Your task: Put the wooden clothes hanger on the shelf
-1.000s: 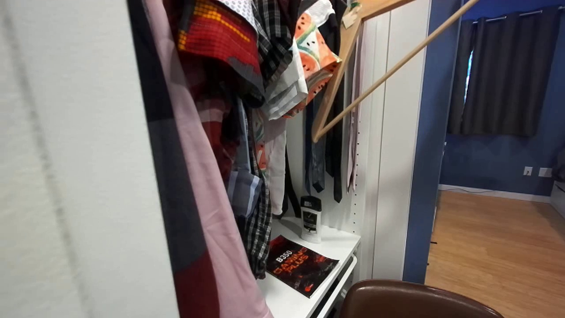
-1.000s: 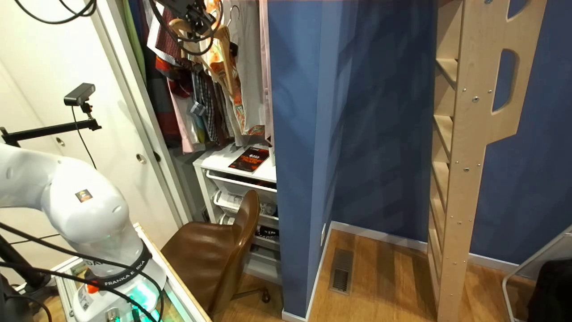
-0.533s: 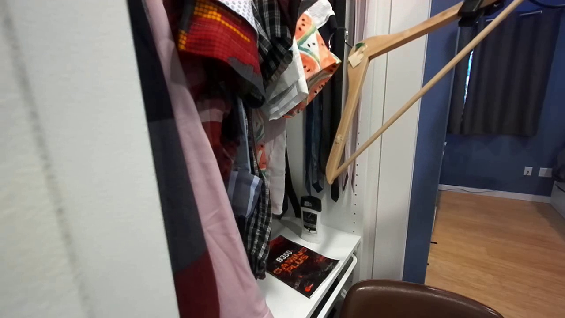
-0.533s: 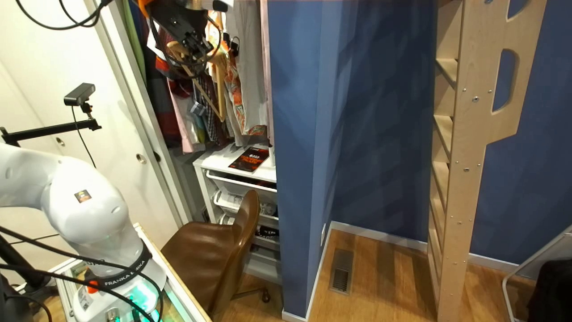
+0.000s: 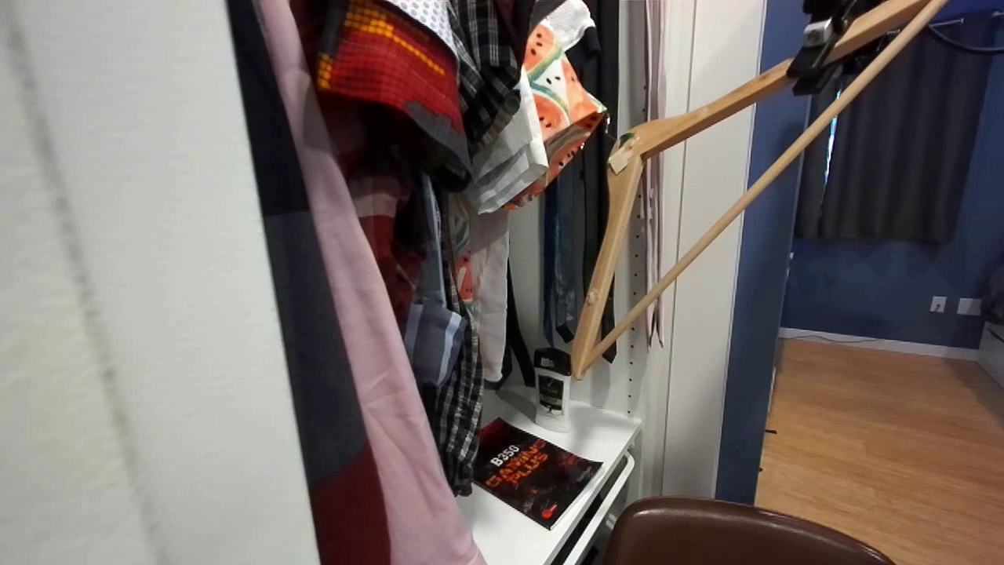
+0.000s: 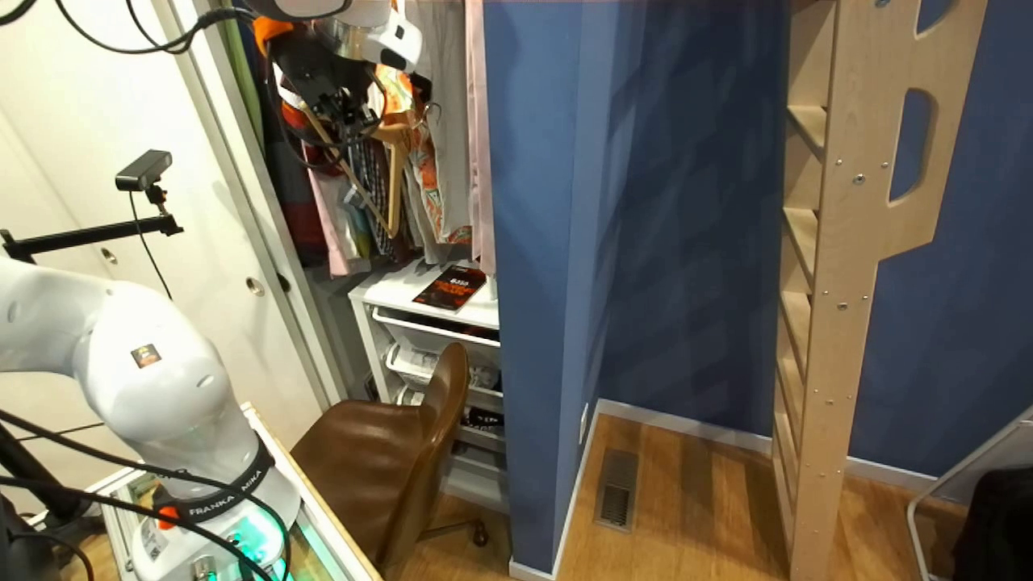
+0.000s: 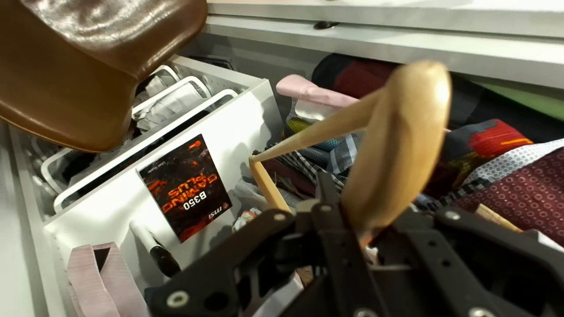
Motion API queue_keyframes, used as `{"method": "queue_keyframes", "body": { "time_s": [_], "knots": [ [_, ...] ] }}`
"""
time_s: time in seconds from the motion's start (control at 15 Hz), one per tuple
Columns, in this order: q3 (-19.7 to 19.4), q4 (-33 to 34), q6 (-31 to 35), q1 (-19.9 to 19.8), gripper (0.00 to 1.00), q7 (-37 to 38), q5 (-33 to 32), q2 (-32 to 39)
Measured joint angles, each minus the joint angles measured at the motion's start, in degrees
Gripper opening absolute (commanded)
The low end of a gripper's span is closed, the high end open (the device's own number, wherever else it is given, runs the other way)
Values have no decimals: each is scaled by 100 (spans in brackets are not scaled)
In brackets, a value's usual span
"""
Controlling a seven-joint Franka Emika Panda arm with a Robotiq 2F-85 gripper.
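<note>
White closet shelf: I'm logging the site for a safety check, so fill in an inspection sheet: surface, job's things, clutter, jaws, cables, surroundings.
Surface: flat white shelf, partly covered.
Job's things: wooden hanger tilted in the air above the shelf, not yet set down.
Clutter: B350 booklet lying on the shelf; black-capped white container upright beside it.
Jaws: shut on one sloping arm of the hanger.
Cables: black cables loop near the jaws; contact with the hanger unclear.
Surroundings: hung clothes above and beside the shelf; brown chair in front; blue wall alongside.
</note>
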Motion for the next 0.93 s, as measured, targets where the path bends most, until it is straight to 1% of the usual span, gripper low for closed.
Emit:
{"method": "queue_keyframes", "body": {
  "time_s": [0.13,0.4,0.47,0.73,0.93],
  "knots": [
    [70,-60,74,-32,16,63,33,1],
    [78,-62,81,-54,16,83,43,-1],
    [78,-62,81,-56,4,83,44,-1],
    [85,-122,107,-56,4,77,101,30],
    [124,-440,421,-47,4,46,495,129]
  ]
}}
